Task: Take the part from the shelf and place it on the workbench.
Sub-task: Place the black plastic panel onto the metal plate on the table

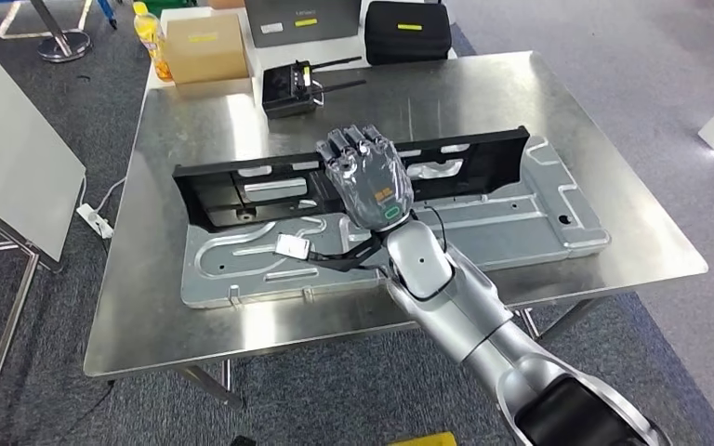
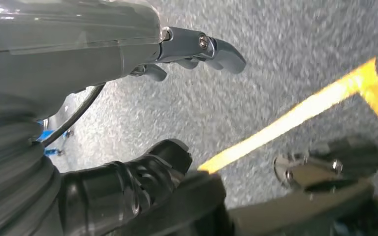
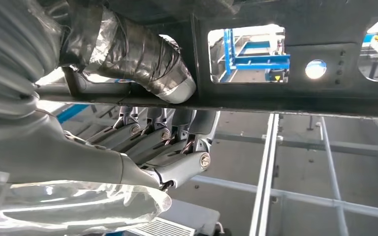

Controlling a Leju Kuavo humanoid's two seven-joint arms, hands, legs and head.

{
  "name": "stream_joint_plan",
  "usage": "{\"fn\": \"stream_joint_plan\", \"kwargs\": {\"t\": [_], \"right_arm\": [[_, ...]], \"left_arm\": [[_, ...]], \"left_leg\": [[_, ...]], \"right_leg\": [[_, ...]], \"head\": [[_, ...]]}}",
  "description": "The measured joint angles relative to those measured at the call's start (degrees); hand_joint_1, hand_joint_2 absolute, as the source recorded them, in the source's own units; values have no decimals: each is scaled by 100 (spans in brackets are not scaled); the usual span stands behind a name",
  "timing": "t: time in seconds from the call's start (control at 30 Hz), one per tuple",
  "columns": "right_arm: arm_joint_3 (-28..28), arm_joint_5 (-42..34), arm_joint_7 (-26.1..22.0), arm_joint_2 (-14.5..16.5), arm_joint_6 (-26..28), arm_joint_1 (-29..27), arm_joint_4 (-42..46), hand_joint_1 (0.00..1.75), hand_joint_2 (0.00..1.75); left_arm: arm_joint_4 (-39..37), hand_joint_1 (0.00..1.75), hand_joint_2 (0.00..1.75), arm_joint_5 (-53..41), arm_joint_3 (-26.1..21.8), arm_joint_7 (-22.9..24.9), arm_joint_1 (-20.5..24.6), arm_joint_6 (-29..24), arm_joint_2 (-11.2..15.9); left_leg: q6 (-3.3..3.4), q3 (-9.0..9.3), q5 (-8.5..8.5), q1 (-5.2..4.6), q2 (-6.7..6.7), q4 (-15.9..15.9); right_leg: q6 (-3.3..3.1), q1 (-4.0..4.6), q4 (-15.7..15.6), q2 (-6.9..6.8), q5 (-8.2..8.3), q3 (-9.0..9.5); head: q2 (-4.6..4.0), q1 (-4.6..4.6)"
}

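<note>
The part (image 1: 511, 218) is a long grey stamped metal panel with a separate black rail (image 1: 465, 158) held above it. It lies flat on the steel workbench (image 1: 614, 139). My right hand (image 1: 369, 177) reaches over the panel and grips the rail near its middle. In the right wrist view the taped thumb (image 3: 142, 59) lies on one side of the black rail (image 3: 295, 103) and the fingers (image 3: 167, 142) curl on the other. My left hand (image 2: 78, 44) hangs over the grey floor with its fingers (image 2: 216, 49) apart and holds nothing.
At the bench's far edge stand a black remote controller (image 1: 290, 90), a cardboard box (image 1: 206, 45) and a yellow bottle (image 1: 152, 37). A black case (image 1: 407, 30) sits behind. A white board (image 1: 9, 149) leans at the left. Yellow tape (image 2: 295, 118) marks the floor.
</note>
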State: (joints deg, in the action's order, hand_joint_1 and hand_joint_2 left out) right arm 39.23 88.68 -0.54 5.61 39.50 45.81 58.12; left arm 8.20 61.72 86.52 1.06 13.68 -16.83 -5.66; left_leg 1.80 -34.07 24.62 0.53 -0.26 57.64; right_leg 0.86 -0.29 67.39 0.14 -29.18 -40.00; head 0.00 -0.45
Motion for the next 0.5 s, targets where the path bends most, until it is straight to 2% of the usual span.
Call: {"fn": "stream_joint_plan", "kwargs": {"t": [0.03, 0.07, 0.1, 0.13, 0.2, 0.23, 0.27, 0.3, 0.4, 0.43, 0.5], "right_arm": [[-30, -1, -40, 6, 0, -12, -17, 175, 175], [-56, -1, -81, 10, 0, -33, -36, 175, 175], [-78, -1, -121, 15, 0, -56, -55, 175, 175], [-104, 1, -158, 24, 0, -74, -70, 175, 175], [-159, 9, -206, 52, 0, -86, -87, 175, 175], [-183, 16, -222, 73, 0, -85, -92, 175, 175], [-203, 22, -231, 90, 0, -86, -97, 175, 175], [-220, 26, -235, 103, 0, -89, -105, 175, 175], [-249, 34, -239, 126, 1, -98, -127, 175, 175], [-256, 39, -239, 139, 1, -95, -130, 175, 175], [-271, 45, -255, 168, 0, -95, -137, 175, 175]], "left_arm": [[0, 0, 175, 16, -1, -4, -1, 20, 0], [0, 0, 175, 33, -2, -10, -2, 46, 0], [0, 0, 175, 52, -3, -16, -4, 73, -1], [0, 0, 175, 71, -5, -25, -6, 92, -4], [0, 0, 175, 98, -7, -40, -6, 105, -12], [0, 0, 175, 105, -7, -47, -5, 105, -15], [0, 0, 175, 108, -7, -52, -4, 104, -15], [0, 0, 175, 109, -7, -56, -4, 104, -15], [0, 0, 175, 110, -7, -62, 1, 100, -17], [0, 0, 175, 110, -8, -63, 4, 98, -17], [0, 0, 175, 110, -9, -62, 9, 98, -17]], "left_leg": [[9, -2, 0, 0, 2, 2], [12, -4, 5, 0, 0, 5], [12, -4, 13, 2, -4, 13], [5, -3, 24, 4, -9, 26], [-26, -5, 60, 7, -16, 68], [-52, -13, 82, -2, -17, 96], [-78, -21, 96, -11, -17, 111], [-105, -28, 104, -21, -17, 115], [-192, -34, 145, -11, -12, 140], [-218, -87, 207, -3, -10, 268], [-255, -374, 444, 7, -5, 858]], "right_leg": [[18, -11, 375, -1, -161, -173], [33, -24, 663, -2, -246, -309], [43, -36, 771, -4, -225, -364], [47, -48, 645, -5, -97, -304], [36, -62, -57, -10, 257, 39], [17, -55, -397, -9, 365, 206], [-4, -47, -618, -8, 408, 312], [-31, -34, -709, -5, 393, 354], [-144, -34, -777, 4, 381, 401], [-190, -43, -810, 5, 366, 436], [-255, -44, -843, -8, 325, 514]], "head": [[0, 0], [0, 1], [0, 1], [0, 2], [0, 2], [0, 0], [0, 1], [0, -1], [0, -3], [0, -5], [0, -9]]}}
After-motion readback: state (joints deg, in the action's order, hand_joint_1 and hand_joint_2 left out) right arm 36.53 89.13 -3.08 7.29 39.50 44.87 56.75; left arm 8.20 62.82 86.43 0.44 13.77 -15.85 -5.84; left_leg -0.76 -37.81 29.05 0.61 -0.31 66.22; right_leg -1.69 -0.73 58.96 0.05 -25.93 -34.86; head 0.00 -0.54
